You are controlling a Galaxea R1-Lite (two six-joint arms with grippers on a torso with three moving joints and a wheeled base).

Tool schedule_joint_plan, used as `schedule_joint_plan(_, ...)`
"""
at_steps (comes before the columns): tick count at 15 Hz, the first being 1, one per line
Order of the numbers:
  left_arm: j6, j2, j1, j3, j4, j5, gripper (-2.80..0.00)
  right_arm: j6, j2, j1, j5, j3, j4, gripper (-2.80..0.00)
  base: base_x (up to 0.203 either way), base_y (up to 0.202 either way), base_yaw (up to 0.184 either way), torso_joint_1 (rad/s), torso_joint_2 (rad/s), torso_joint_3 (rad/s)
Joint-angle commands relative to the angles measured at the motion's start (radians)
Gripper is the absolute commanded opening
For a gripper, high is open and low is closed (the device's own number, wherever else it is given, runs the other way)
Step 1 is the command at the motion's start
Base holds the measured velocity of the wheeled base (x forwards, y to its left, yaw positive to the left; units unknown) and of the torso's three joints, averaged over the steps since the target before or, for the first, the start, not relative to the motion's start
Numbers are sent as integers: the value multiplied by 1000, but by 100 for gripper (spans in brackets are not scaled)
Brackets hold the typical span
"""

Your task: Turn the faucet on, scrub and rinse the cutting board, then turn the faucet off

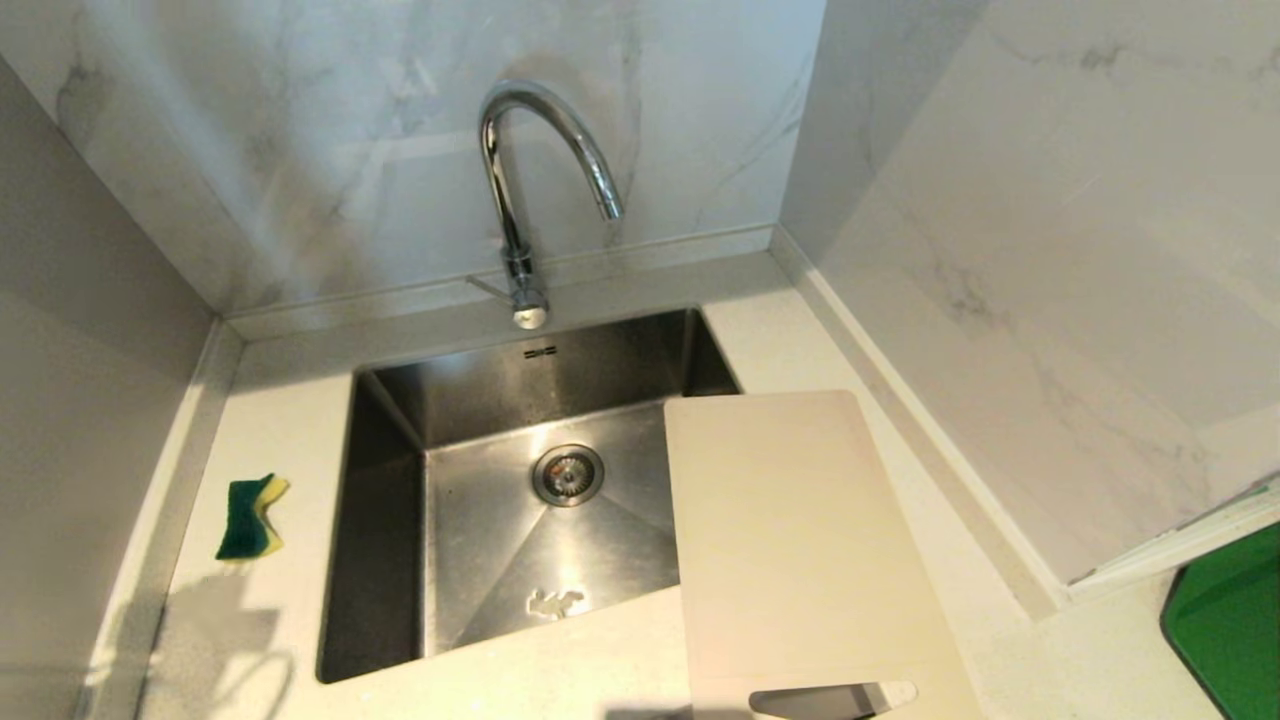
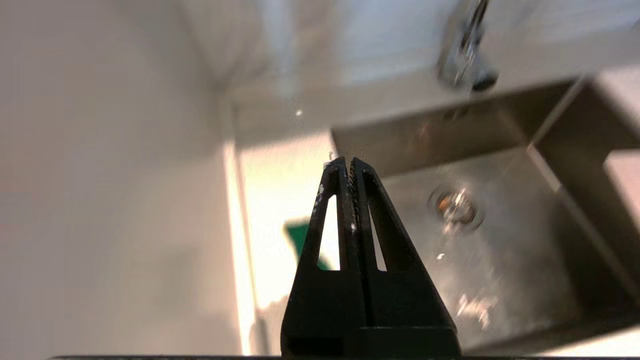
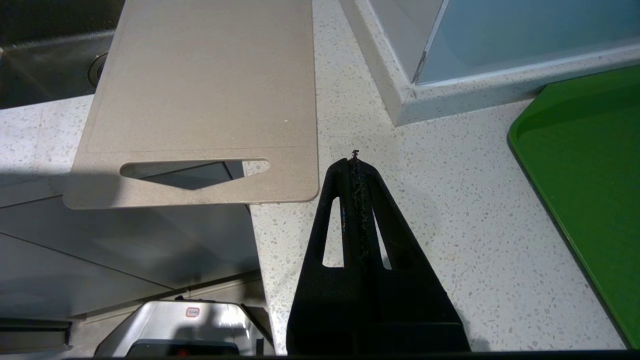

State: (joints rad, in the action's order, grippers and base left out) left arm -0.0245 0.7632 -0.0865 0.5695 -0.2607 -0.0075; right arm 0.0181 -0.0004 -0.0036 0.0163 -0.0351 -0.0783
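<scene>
Cutting board (image 1: 800,550) flat on the counter (image 1: 290,420) right of the sink (image 1: 385,500); far left corner jutting over the basin, near short end with the handle slot hanging past the counter's front edge; nothing touching it; board seen again (image 3: 200,100) from the right wrist. Faucet (image 1: 520,200) upright behind the sink's back rim, spout arched toward the right, thin lever at its base pointing left; no water seen from the spout; blurred in the left wrist view (image 2: 465,60).

Left gripper (image 2: 348,162) pressed fully shut, pads together, holding nothing; poised in the air above the counter strip left of the sink, faucet base further ahead, board well apart across the basin. Right gripper (image 3: 354,162) likewise fully shut and empty; above bare counter just beside the board's near right corner, not touching it. Neither of the 2 visible from the head.

Green-and-yellow sponge (image 1: 250,518) on the counter left of the sink, near the left wall. Green tray (image 1: 1230,630) on the counter to the right, past the wall's corner. Walls close on 3 sides; open room over the basin and along the front edge.
</scene>
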Motion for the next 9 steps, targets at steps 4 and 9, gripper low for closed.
schedule_joint_plan(4, -8, -366, 53, -259, -23, 83, -280, 0, -1, 1, 1, 0, 0, -280, 0, 0, 0, 0, 0, 0)
schedule_joint_plan(9, -7, -649, 90, -391, 138, 97, -280, 0, -1, 1, 1, 0, -1, -280, 0, 0, 0, 0, 0, 0)
